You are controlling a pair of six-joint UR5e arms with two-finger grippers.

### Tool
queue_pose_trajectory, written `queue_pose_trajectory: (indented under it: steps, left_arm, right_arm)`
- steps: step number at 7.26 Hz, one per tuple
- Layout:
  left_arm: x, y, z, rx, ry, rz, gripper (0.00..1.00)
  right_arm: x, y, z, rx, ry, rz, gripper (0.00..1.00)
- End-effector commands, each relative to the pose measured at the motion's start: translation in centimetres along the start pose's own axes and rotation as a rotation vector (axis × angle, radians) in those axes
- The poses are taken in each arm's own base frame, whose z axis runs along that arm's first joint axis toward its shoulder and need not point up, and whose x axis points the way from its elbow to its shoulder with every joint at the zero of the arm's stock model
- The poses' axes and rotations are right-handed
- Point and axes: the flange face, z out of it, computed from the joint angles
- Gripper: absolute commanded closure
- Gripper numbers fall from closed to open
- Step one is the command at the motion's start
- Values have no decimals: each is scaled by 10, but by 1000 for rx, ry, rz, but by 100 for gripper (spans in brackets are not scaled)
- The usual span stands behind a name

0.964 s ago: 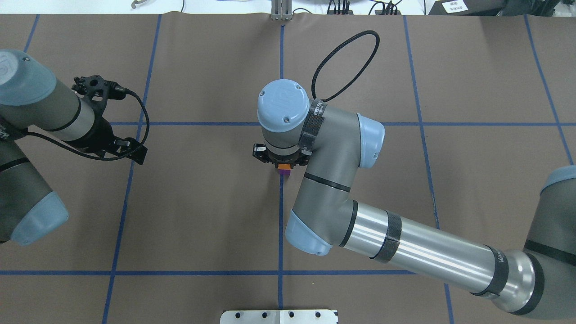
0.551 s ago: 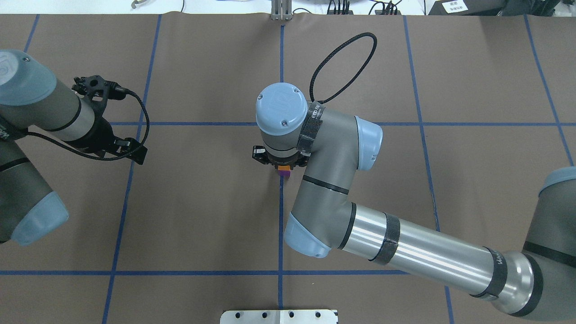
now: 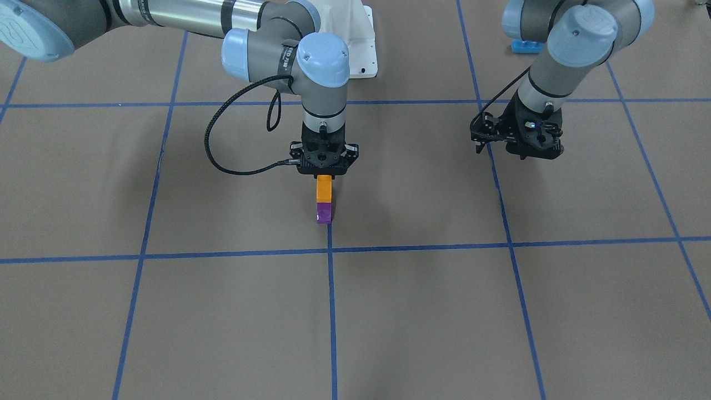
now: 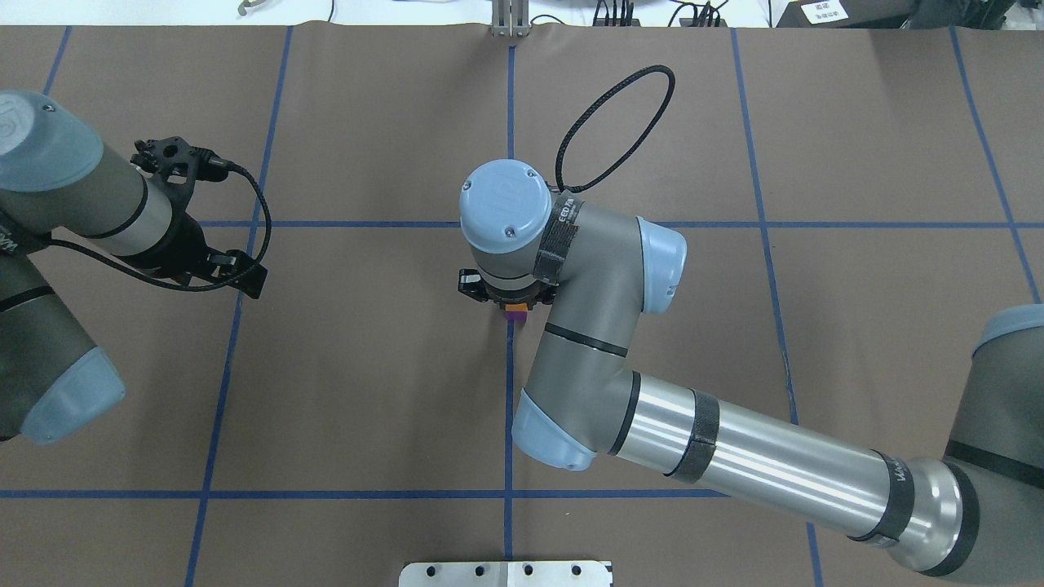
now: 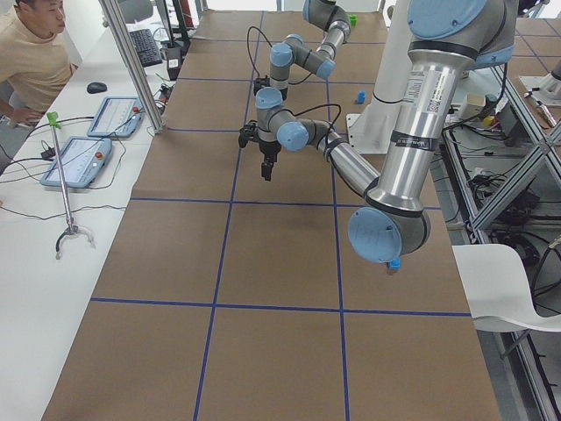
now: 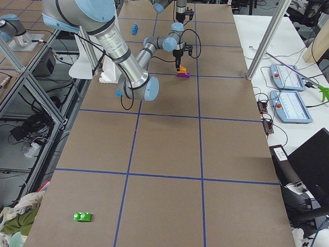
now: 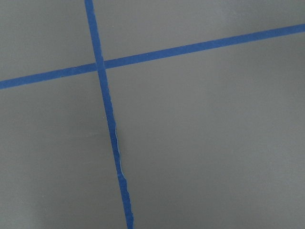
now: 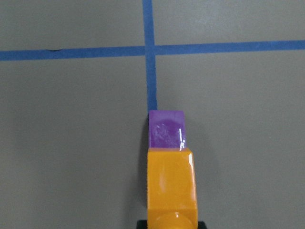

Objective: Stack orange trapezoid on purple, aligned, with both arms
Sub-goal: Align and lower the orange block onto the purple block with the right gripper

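The orange trapezoid [image 3: 324, 189] hangs upright from my right gripper [image 3: 324, 176], which is shut on its top end. Directly under it stands the purple brick [image 3: 324, 213] on a blue tape line. In the front view the two look in line and touching or nearly so. In the right wrist view the orange brick [image 8: 171, 183] covers the near part of the purple one [image 8: 166, 129]. Overhead, only slivers of the orange trapezoid [image 4: 515, 307] and the purple [image 4: 516, 319] show under the wrist. My left gripper [image 3: 522, 147] hovers apart, open and holding nothing.
Brown table with a blue tape grid. A blue brick [image 3: 526, 46] lies behind the left arm, and a green brick [image 6: 82, 216] lies far off near a table corner. The white base [image 3: 364, 44] stands behind the right arm. A person [image 5: 31, 53] sits beside the table.
My right wrist has come down slightly, still carrying the orange brick, with less purple showing. The left arm has not moved.
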Motion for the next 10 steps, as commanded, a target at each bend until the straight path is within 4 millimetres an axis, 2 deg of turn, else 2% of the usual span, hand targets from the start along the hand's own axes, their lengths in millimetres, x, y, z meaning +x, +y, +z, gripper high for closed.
queue_pose_trajectory:
  steps: [1, 10]
  left_arm:
    - [1, 0, 0, 0, 1, 1, 0]
    - [4, 0, -1, 2, 5, -10, 0]
  right_arm:
    - [-1, 0, 0, 0, 0, -1, 100]
    - [-1, 2, 4, -5, 5, -49, 100]
